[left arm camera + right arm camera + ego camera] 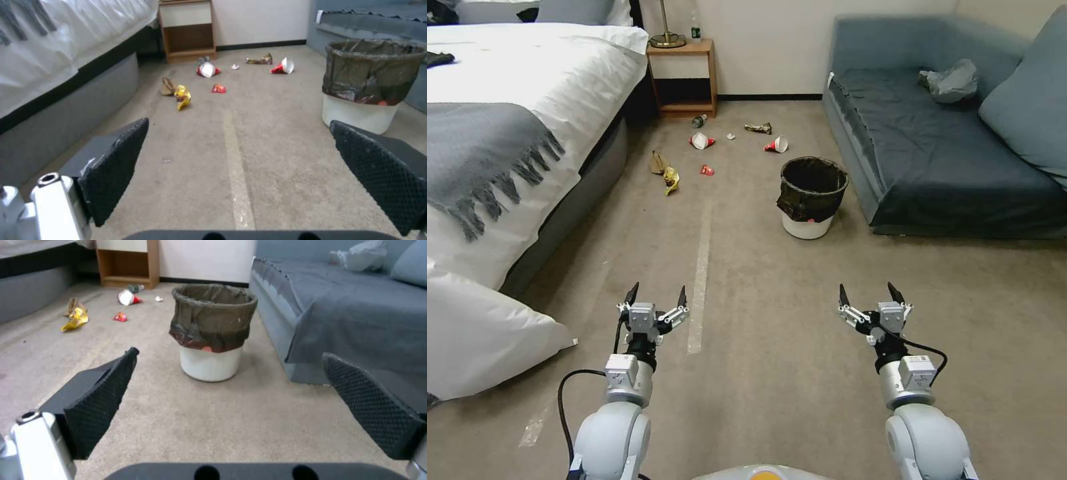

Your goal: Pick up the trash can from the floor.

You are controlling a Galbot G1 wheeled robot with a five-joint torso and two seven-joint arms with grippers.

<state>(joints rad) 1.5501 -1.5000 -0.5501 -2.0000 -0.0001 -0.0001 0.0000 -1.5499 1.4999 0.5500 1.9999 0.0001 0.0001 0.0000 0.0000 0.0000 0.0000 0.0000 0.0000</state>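
The small round white plastic trash can (812,197) with black liner is seen untouched on the beige carpet floor (760,320); the left gripper (654,299) and right gripper (872,298) are held apart, well short of it.

Left gripper (240,160): two black, dimple-textured pads (113,170) stood wide apart, nothing between them, above the floor.
Floor (285,173): beige-brown short-pile carpet, with a long pale tape strip (238,173) running from near to far.
Trash can (367,85): small round white plastic bin with a dark liner bag draped over its rim, upright on the carpet to the right, just beside the blue-grey sofa (378,20).
Litter: a yellow crumpled wrapper (182,96), a small red packet (218,88) and two red-and-white paper cups (207,70) lay scattered on the far carpet.
Nightstand (186,30): brown wooden, open-shelved, against the far wall.
Bed (66,66): white cover over a grey base, along the left.
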